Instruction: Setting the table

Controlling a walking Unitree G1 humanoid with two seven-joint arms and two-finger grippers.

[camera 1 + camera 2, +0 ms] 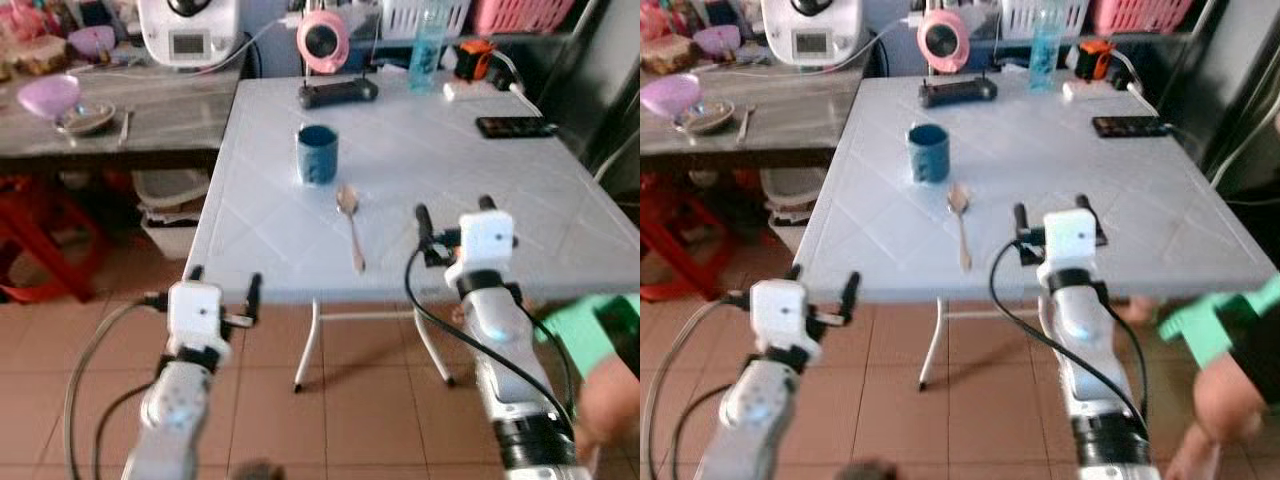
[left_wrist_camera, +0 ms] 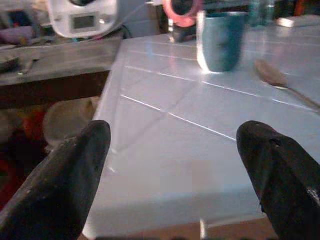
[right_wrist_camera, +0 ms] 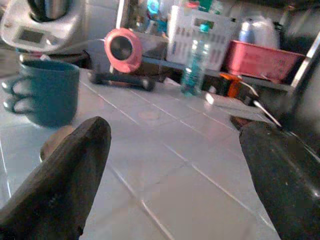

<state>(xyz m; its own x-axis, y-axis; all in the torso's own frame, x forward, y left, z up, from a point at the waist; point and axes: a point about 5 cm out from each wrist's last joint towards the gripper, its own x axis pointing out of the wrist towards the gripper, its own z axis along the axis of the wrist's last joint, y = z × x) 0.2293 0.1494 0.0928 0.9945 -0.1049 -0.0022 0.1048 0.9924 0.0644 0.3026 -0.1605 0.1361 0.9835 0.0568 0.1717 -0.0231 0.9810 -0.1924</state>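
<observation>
- A dark teal mug (image 1: 317, 154) is standing upright on the white surface (image 1: 520, 190), toward its left half; its handle is being shown on the side facing the robot's left in the right wrist view.
- A spoon (image 1: 351, 226) is lying flat just in front of the mug, nearer the robot and apart from it. Its long axis is running from the far side toward the near edge, with the bowl pointing toward the mug and the handle toward the robot.
- The right tool (image 1: 455, 212) is being held over the near part of the surface, just right of the spoon's handle, with its fingers spread wide and nothing between them.
- The left tool (image 1: 224, 282) is being held at the near left edge of the surface, also spread wide and empty.
- A black remote-like object (image 1: 338, 92), a pink round device (image 1: 322, 40) and a clear blue bottle (image 1: 426, 50) are standing at the far edge.
- A blurred bare limb beside a green object is being cut off at the right border.
</observation>
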